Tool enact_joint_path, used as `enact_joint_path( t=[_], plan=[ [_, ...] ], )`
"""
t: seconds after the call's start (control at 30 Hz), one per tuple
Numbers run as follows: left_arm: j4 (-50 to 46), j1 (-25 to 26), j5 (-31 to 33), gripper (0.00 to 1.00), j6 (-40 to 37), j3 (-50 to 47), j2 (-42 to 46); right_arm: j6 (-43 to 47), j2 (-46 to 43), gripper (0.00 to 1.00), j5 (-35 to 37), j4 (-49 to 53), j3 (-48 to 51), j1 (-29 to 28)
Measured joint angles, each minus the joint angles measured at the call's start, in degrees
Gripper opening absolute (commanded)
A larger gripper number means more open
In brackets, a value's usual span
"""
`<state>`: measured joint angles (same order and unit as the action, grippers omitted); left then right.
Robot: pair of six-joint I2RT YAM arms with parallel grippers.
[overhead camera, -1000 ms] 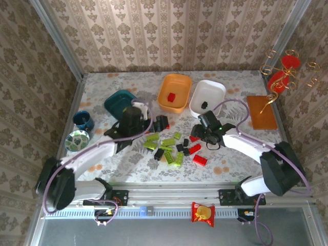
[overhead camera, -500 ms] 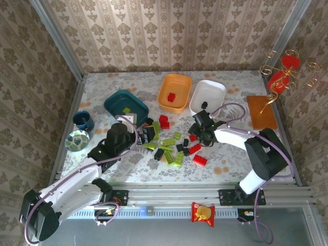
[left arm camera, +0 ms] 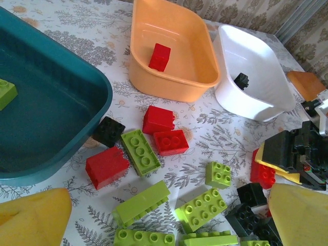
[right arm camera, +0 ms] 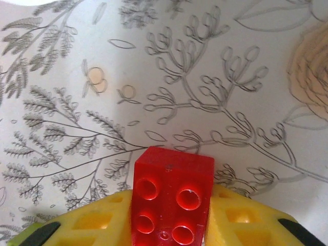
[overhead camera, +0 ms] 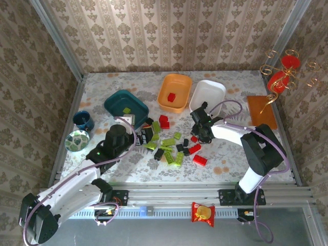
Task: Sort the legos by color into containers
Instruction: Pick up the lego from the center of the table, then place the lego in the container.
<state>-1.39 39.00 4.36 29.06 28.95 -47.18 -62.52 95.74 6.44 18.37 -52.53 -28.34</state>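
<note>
Bright, even light casts soft shadows; the left wrist view's nearest foreground is blurred.

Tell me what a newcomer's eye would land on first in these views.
First comes the scatter of red, lime green and black legos in the middle of the top view. Behind it stand the teal tub, the orange tub and the white tub, each with a brick inside. In the right wrist view, the right gripper is closed on a red brick.
</note>
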Motion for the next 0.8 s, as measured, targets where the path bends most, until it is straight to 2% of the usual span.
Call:
enact_joint_path(
  t=[0.27, 0.47, 0.63, 0.8],
  plan=[
    [-1.7, -0.1, 1.4, 1.0, -0.4, 0.0, 0.5, 11.4, -2.2, 0.27, -2.5, -4.9, -2.9, 0.5],
    [-3.8, -1.0, 3.0, 1.0, -0.3, 0.0, 1.6, 21.6, -0.8, 0.28, -5.4, -6.2, -19.2, 0.5],
    [-6.2, -1.6, 3.2, 1.0, -0.3, 0.0, 1.9, 27.4, 8.9, 0.28, -5.3, -6.4, -35.3, 0.7],
    [-9.1, -2.5, 2.9, 0.98, 0.0, 0.2, 1.3, 31.1, 23.2, 0.3, -5.2, -3.1, -48.6, 1.4]
  ],
)
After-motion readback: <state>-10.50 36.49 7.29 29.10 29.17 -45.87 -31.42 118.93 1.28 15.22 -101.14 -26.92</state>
